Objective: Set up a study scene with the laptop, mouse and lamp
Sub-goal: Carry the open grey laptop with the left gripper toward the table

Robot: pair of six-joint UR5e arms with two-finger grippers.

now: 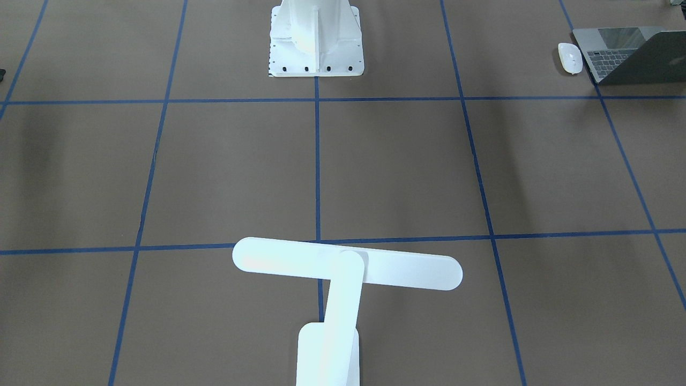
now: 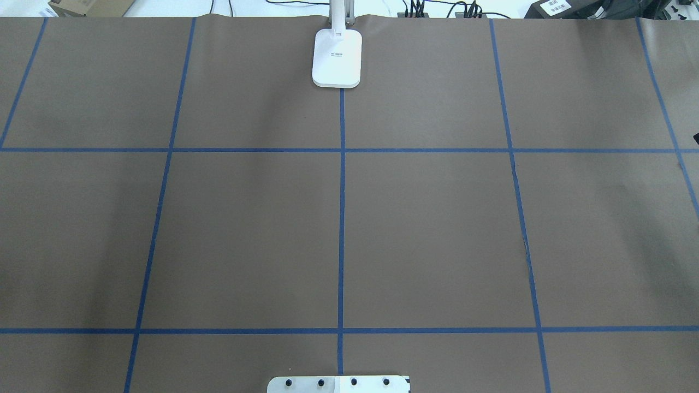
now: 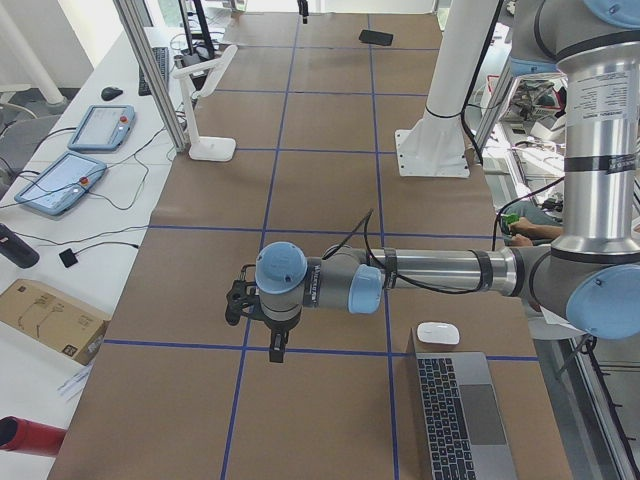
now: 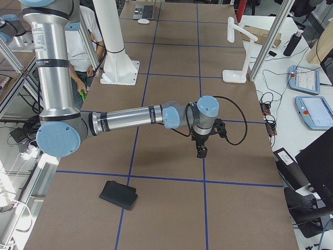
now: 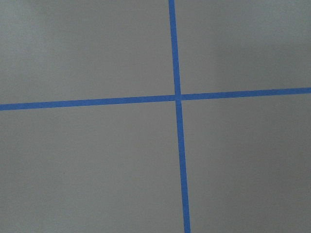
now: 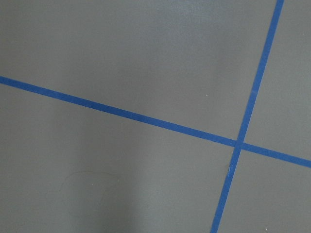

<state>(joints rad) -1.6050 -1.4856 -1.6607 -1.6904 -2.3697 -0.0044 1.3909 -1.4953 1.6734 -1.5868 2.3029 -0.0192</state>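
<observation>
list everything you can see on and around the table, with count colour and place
laptop: 1, space-grey, open, table end on the robot's left
mouse: 1, white, beside the laptop
lamp: 1, white, middle of the far edge, opposite the robot
black pad: 1, black, table end on the robot's right
pedestal: 1, white, bolted mid-table at the robot's edge
control tablets: 2, blue-grey, side bench
cardboard box: 1, brown, same bench
table: 1, brown, blue tape grid
person: 1, white shirt, behind the robot, partly hidden
left hand: 1, black, over bare table; open or shut unclear
right hand: 1, black, likewise
</observation>
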